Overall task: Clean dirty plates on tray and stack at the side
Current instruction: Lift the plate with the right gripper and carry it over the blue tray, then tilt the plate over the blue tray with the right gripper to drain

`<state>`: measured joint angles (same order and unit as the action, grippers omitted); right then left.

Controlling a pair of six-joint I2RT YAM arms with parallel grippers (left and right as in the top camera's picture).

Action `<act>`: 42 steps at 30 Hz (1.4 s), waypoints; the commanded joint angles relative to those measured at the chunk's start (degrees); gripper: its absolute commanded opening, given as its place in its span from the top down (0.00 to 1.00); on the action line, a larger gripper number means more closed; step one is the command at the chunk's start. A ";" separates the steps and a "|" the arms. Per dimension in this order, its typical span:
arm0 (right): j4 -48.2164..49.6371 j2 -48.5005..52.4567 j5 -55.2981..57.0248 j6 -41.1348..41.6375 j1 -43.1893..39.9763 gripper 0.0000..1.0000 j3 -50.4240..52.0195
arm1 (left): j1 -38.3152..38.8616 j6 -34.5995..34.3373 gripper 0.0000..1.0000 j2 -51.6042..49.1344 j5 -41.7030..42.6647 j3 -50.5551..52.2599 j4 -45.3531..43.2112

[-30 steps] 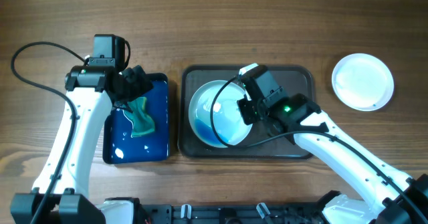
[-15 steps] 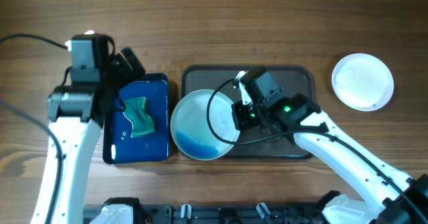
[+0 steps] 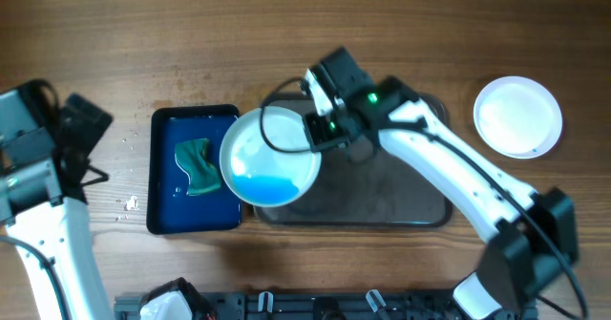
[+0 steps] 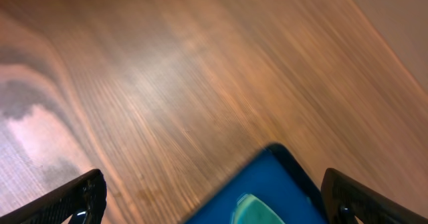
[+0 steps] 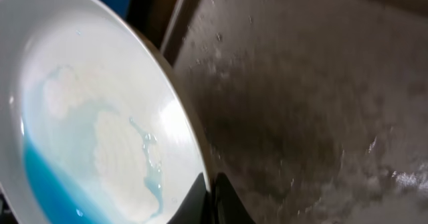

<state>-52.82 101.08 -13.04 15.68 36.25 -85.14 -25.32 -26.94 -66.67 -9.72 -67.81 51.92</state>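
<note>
A white plate (image 3: 270,156) with pale blue liquid pooled at its low edge hangs tilted over the gap between the dark tray (image 3: 401,201) and the blue tray. My right gripper (image 3: 320,129) is shut on its right rim. In the right wrist view the fingertips (image 5: 214,198) pinch the rim of the plate (image 5: 87,117), with the wet dark tray (image 5: 321,103) behind. Another white plate (image 3: 517,117) lies on the table at the far right. My left gripper (image 3: 94,148) stands open and empty, left of the blue tray. Its wrist view shows both fingers (image 4: 80,197) spread wide.
The small blue tray (image 3: 167,196) holds a green sponge (image 3: 196,165) and a few drops of liquid. Its corner (image 4: 281,177) and the sponge (image 4: 254,212) show in the left wrist view. A few white specks lie on the wood (image 3: 131,203) left of it.
My right arm has carried the plate left off the dark tray, so it overlaps the blue tray's right edge. My left arm has drawn back from the blue tray to the far left.
</note>
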 commanded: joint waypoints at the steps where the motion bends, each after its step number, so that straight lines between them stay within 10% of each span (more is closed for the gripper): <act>1: -2.80 7.19 0.46 -3.72 0.50 0.96 -10.84 | -6.75 -4.04 0.00 0.72 4.13 -0.94 1.14; 19: 0.52 12.44 33.46 -11.28 12.57 0.96 -23.02 | -15.63 -5.70 0.00 -1.51 10.36 -0.90 3.82; 42: 19.74 14.01 62.23 -44.63 26.95 0.95 -22.95 | -15.74 -6.95 0.00 -1.92 10.36 -0.87 3.87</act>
<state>-35.03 113.47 45.34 -20.25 61.45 -106.56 -40.62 -32.73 -68.42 -0.03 -67.81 55.77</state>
